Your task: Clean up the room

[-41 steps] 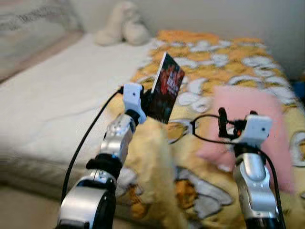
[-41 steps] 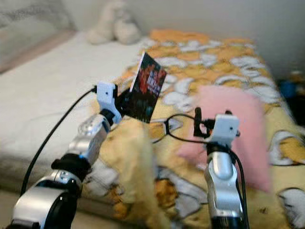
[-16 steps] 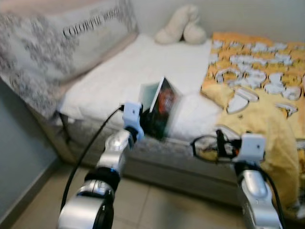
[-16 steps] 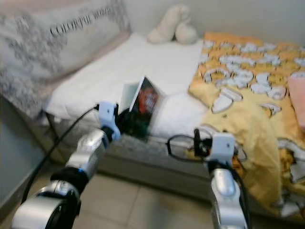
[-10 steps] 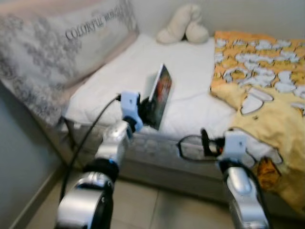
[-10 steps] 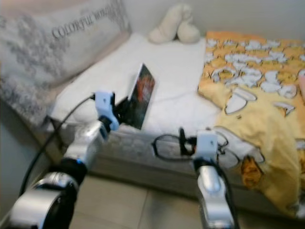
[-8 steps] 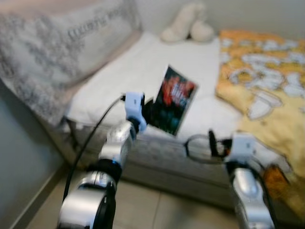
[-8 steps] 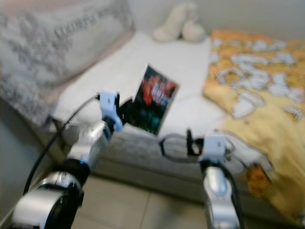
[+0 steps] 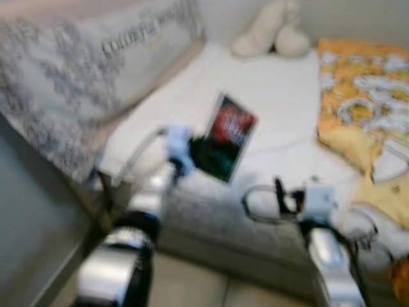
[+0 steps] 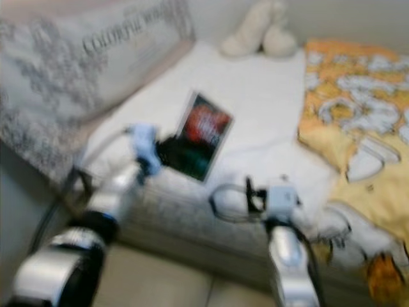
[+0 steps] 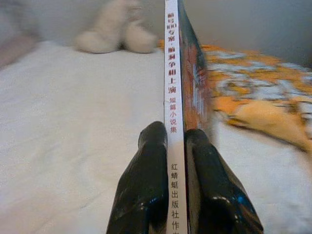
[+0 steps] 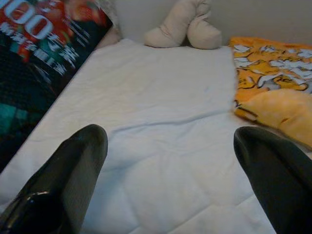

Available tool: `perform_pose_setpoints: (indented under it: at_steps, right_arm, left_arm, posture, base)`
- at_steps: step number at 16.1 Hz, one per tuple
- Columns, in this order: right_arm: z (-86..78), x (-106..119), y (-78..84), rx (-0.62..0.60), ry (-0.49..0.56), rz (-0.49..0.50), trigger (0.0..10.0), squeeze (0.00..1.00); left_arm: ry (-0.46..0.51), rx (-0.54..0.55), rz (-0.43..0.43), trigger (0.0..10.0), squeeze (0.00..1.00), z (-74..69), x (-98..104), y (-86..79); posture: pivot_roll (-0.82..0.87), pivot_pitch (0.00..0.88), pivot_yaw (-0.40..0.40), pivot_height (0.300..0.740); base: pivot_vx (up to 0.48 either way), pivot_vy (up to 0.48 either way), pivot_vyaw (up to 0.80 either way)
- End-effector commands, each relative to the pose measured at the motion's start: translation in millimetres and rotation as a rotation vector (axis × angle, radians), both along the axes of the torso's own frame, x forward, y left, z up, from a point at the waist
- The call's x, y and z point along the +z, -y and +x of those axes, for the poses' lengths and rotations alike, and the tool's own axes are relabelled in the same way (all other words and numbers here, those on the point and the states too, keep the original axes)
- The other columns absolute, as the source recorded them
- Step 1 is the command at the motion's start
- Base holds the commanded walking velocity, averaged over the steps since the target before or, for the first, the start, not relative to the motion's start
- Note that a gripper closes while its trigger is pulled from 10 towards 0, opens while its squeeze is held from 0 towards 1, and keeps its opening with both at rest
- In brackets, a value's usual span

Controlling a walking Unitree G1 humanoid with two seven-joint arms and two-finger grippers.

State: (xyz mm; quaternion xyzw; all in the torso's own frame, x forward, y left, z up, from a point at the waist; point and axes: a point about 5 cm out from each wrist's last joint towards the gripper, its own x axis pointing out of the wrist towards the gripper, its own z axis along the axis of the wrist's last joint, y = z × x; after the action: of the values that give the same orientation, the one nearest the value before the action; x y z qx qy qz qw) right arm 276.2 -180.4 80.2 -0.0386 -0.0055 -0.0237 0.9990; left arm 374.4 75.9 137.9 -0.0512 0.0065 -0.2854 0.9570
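Left eye view, blurred: the left gripper (image 9: pixel 199 152) holds a paperback book (image 9: pixel 229 137) up over the near edge of the bed (image 9: pixel 275 109), cover tilted toward the camera. A grey patterned pillow (image 9: pixel 89 70) leans at the bed's left, a cream plush toy (image 9: pixel 271 31) lies at the far end, and a yellow blanket (image 9: pixel 370 121) covers the right side.

Left wrist view: both black fingers (image 11: pixel 146 185) are pinching the book's white spine.

Right wrist view: the right gripper (image 12: pixel 170 170) hangs spread wide above the white sheet, holding nothing; the book's cover shows beside it.
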Motion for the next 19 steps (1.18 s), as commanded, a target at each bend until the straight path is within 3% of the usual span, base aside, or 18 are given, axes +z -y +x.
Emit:
perform_pose_setpoints:
  at_steps: [1,8,19]
  right_arm:
    - [2.9,6.2,-4.9,0.009,0.029,0.008,10.0,0.0]
    - [3.5,7.0,-1.9,-0.002,0.035,0.003,10.0,0.0]
    - [-11.5,1.6,0.3,-0.012,0.019,0.007,10.0,0.0]
  left_arm:
    - [0.063,0.028,0.002,10.0,0.0,7.2,16.2,-11.5]
    - [0.065,0.016,0.018,10.0,0.0,6.9,14.8,-11.6]
    - [0.062,0.013,0.046,10.0,0.0,8.1,13.9,-19.6]
  posture:
    - [0.01,0.0,0.072,0.74]
    - [0.01,0.0,0.075,0.74]
    - [-0.01,0.002,0.071,0.74]
  base:
    - [0.458,0.0,0.0]
    - [0.458,0.0,0.0]
    - [0.457,0.0,0.0]
